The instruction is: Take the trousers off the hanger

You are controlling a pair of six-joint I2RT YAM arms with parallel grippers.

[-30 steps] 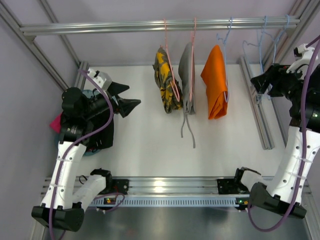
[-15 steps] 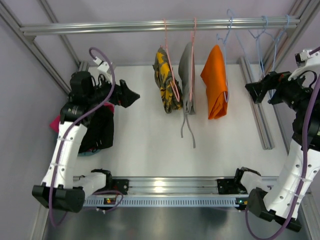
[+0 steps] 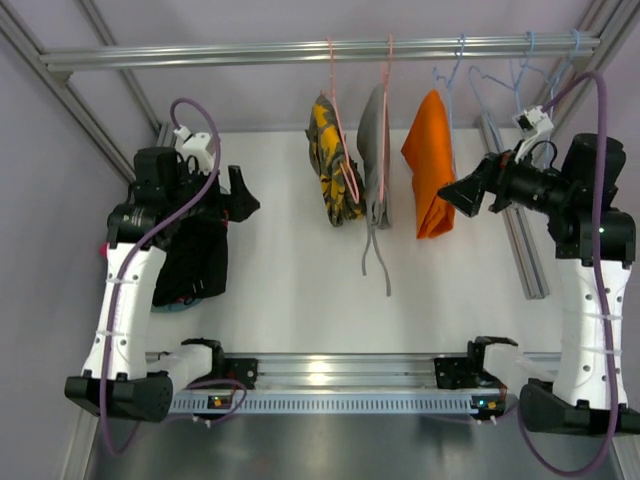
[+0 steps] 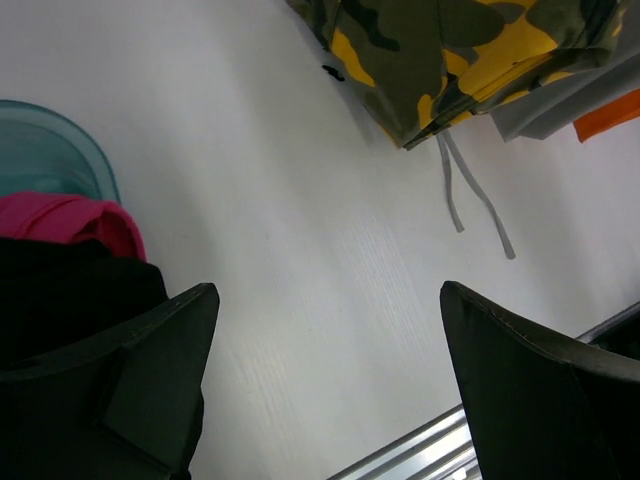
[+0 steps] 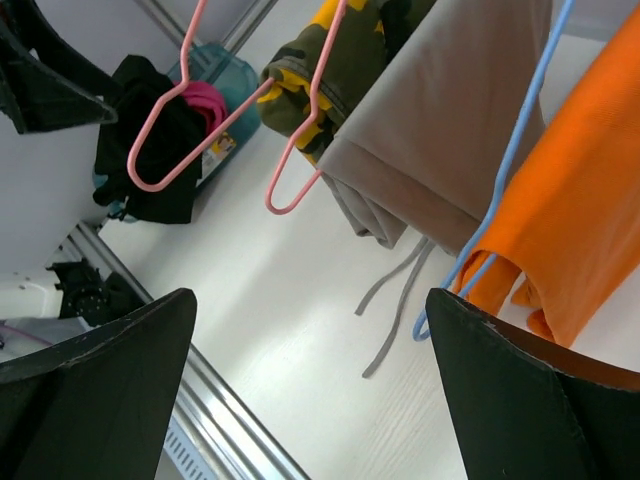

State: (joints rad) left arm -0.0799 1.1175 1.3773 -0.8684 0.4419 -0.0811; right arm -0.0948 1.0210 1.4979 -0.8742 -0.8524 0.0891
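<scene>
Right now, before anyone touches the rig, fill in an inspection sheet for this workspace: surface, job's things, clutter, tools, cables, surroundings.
Surface: white tabletop, nothing spilled seen.
Job's things: yellow-green camouflage trousers, grey drawstring trousers and orange trousers hang from the metal rail; black folded trousers and magenta-pink trousers lie piled at left.
Clutter: teal tub by the pile; empty blue wire hangers.
Tools: left tool open, empty; right tool open, empty, near the orange trousers.
Cables: purple cable looped on each arm.
Surroundings: aluminium frame, lilac walls.
</scene>
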